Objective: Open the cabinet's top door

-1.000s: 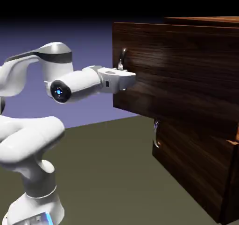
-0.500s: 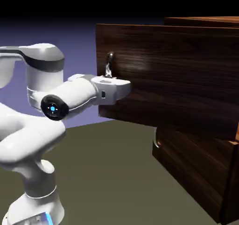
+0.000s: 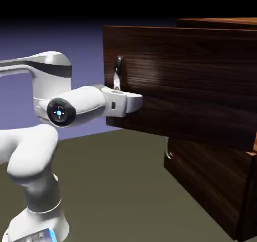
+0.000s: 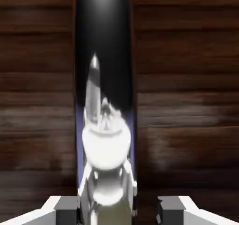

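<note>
The dark wood-grain cabinet point(image 3: 221, 191) stands at the exterior view's right. Its top door point(image 3: 190, 80) is pulled well out toward the arm, past the panel below. The door's curved silver handle point(image 3: 118, 70) stands upright on its front. My gripper point(image 3: 120, 91) reaches the handle's lower end. In the hand view the mirror-like handle point(image 4: 105, 56) runs up the middle over the door's wood point(image 4: 186, 102), and my gripper point(image 4: 116, 212) straddles it. The left fingertip point(image 4: 63, 209) sits against the handle. A narrow gap separates the right fingertip point(image 4: 173, 209) from it.
The lower panel point(image 3: 211, 180) is shut, with its own silver handle point(image 3: 168, 153) showing just under the pulled-out door. The olive floor stretches between my base and the cabinet.
The top door swung out toward the arm in the first half second and has stayed put since. My hand has sunk slightly along the handle, and the elbow has shifted.
</note>
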`<action>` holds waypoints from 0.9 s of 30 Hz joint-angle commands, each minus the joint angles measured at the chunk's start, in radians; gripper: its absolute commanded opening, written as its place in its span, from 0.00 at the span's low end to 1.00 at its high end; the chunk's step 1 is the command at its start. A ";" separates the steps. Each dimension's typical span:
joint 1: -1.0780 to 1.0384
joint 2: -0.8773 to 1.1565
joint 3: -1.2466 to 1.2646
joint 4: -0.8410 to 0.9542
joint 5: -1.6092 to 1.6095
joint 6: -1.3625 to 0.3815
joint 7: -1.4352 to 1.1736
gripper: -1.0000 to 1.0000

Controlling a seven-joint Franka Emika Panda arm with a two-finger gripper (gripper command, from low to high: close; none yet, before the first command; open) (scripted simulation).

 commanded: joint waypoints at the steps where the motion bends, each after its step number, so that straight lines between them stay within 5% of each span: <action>1: 0.036 -0.014 -0.009 -0.004 -0.012 0.040 0.013 0.00; 10: 0.350 -0.176 -0.161 -0.026 -0.213 0.329 0.160 0.00; 27: 0.323 -0.108 -0.696 0.343 -0.645 -0.375 0.169 0.00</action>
